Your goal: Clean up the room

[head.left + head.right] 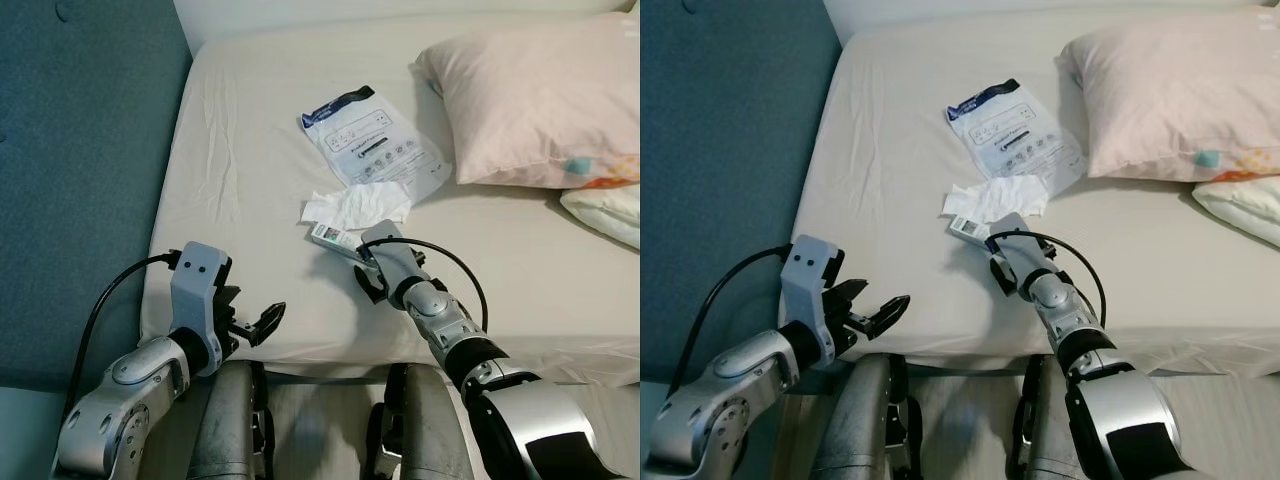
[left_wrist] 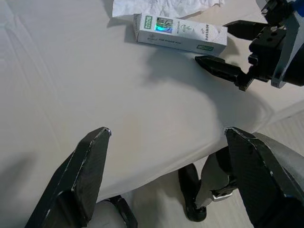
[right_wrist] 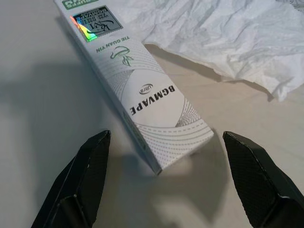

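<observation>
A slim white cardboard box [image 3: 142, 95], printed "BGMVAPE" with a leaf drawing, fine dotted arcs and a small holographic sticker near one end, lies flat on the bed near its front edge. It is a long rectangular carton with crisp edges; its long axis runs from the sticker end, which lies by the tissue, toward the right gripper [image 1: 352, 262], so the plain end points at the robot. The right gripper hovers just at that near end with its two black, finely textured fingers [image 3: 83, 185] spread wide to either side of the box, gripping nothing. Touching the box's far end is a crumpled white tissue [image 1: 356, 206], thin, creased and ragged at the edges. Just beyond the tissue lies a flat glossy plastic pouch [image 1: 372, 138], white with dark blue trim at the top and printed panels. A plump pale pink pillow [image 1: 540, 98] sits to the right, with the corner of a second, white pillow [image 1: 606, 212] below it. The left gripper [image 1: 252, 324] hangs over the bed's front edge, well apart from the box, fingers open and empty. The bed [image 1: 240, 170] wears a smooth cream fitted sheet with soft wrinkles; a teal textured surface [image 1: 80, 170] runs along its left side.
</observation>
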You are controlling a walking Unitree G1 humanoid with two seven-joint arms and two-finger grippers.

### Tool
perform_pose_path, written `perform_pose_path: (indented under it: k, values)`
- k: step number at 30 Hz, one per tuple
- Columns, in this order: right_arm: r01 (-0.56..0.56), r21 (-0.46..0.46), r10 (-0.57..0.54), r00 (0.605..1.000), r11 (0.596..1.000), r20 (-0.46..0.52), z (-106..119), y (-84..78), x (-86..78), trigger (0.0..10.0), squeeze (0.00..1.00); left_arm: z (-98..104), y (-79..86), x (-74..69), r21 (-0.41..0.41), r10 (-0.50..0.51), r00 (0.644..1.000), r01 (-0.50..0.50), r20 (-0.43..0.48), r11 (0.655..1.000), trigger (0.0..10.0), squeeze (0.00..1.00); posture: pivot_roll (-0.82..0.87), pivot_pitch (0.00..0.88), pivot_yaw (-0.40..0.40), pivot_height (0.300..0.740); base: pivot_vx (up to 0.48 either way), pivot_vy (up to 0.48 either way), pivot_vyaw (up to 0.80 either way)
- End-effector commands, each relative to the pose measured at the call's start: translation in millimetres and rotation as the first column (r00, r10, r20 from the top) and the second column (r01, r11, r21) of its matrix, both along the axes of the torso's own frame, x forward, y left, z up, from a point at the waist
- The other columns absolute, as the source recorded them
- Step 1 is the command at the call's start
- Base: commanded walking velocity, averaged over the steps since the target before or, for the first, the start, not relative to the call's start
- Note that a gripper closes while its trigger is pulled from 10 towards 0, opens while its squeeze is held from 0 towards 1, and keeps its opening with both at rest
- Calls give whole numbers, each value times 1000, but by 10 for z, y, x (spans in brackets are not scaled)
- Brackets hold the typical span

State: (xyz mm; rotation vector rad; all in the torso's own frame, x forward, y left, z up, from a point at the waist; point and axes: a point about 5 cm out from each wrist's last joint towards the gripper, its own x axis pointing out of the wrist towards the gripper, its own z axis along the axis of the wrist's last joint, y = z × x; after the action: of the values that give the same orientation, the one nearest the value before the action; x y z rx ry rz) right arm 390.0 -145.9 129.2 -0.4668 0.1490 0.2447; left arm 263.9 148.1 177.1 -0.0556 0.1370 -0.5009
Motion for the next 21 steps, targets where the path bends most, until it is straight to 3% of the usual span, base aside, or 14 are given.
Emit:
perform_pose_path:
  k: [1,12,13,15,16,17,18,21]
  values:
    - [5,5,-5,999,1000,-40,-139,-7,-61,10000,0,-33,57,-52,12,9,1000,-9,-20,1000,10000,0,310,495,58,603,0,0,0]
    - [12,-3,-12,1000,1000,-6,-103,-22,-51,10000,0,-7,66,-54,14,24,1000,-24,-18,1000,10000,0,318,490,57,603,0,0,0]
    - [10,-3,-11,1000,1000,-10,-110,-21,-54,7294,0,-5,67,-55,15,25,1000,-25,-19,1000,10000,0,318,491,58,603,0,0,0]
    - [10,-3,-10,1000,1000,-13,-115,-21,-56,7294,0,-4,68,-55,16,26,999,-26,-19,1000,10000,0,318,491,58,603,0,0,0]
    - [10,-1,-10,1000,1000,-15,-120,-20,-58,2471,0,-4,67,-54,17,27,999,-27,-19,999,10000,0,319,488,58,603,0,0,0]
    - [10,-1,-10,1000,1000,-15,-120,-20,-58,2471,0,-4,67,-54,17,27,999,-27,-19,999,10000,0,319,488,58,603,0,0,0]
    - [9,2,-9,1000,1000,-17,-126,-19,-61,0,0,-2,69,-52,20,27,999,-26,-17,999,10000,0,319,488,59,603,0,0,0]
    - [7,8,-7,1000,1000,-20,-141,-13,-69,0,0,1,75,-44,24,29,999,-28,-16,999,10000,0,321,489,59,603,0,0,0]
